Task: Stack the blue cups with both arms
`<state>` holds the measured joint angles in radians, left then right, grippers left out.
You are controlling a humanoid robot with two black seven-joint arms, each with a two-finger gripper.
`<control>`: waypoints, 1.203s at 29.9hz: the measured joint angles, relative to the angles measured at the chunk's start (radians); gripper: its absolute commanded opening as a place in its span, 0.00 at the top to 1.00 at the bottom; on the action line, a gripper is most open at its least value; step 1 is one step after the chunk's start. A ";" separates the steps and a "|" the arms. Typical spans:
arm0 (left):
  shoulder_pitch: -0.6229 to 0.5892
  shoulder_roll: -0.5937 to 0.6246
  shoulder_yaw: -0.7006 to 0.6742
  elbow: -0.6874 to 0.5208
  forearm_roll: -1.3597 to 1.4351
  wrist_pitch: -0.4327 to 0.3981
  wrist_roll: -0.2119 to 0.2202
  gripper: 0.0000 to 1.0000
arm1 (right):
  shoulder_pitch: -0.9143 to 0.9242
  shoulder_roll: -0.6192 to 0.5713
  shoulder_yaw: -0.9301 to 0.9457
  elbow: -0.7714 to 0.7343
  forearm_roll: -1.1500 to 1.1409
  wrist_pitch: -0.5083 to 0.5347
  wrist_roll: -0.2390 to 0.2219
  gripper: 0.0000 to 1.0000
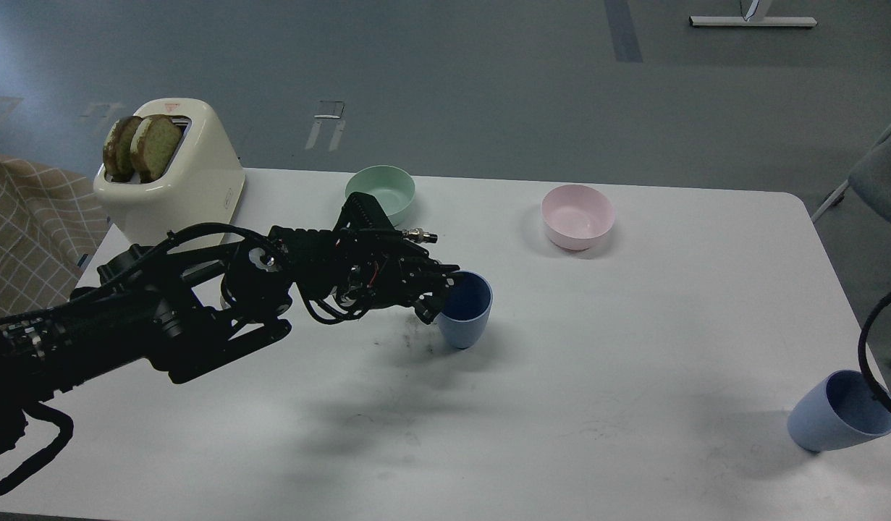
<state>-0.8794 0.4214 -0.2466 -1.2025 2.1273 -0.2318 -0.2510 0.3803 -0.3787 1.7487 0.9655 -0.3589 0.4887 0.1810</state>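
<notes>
One blue cup stands open side up near the middle of the white table. My left gripper reaches in from the left and is partly open at the cup's left rim, with dark fingers on its outer wall. I cannot tell whether the cup rests on the table or is just above it. The second blue cup is at the table's front right edge, tilted with its mouth to the upper right. Of the right arm only a black cable loop shows beside that cup; its gripper is out of view.
A cream toaster with two bread slices stands at the back left. A mint-green bowl sits behind my left gripper and a pink bowl at the back right. A checked cloth lies off the left edge.
</notes>
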 measured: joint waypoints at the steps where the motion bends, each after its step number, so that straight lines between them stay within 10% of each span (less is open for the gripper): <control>1: 0.000 0.000 -0.001 0.000 -0.001 0.000 0.000 0.29 | 0.000 0.000 0.000 0.000 0.000 0.000 0.000 0.00; 10: 0.000 0.005 -0.018 0.001 -0.068 0.010 0.000 0.04 | 0.000 0.000 0.000 0.000 0.000 0.000 0.000 0.00; 36: 0.198 0.234 -0.905 0.155 -1.617 0.067 -0.014 0.03 | -0.039 -0.127 0.021 0.125 -0.092 0.000 -0.007 0.00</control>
<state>-0.6815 0.6552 -1.1518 -1.0477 0.5102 -0.1646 -0.2652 0.3418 -0.5060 1.7694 1.0904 -0.4511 0.4887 0.1738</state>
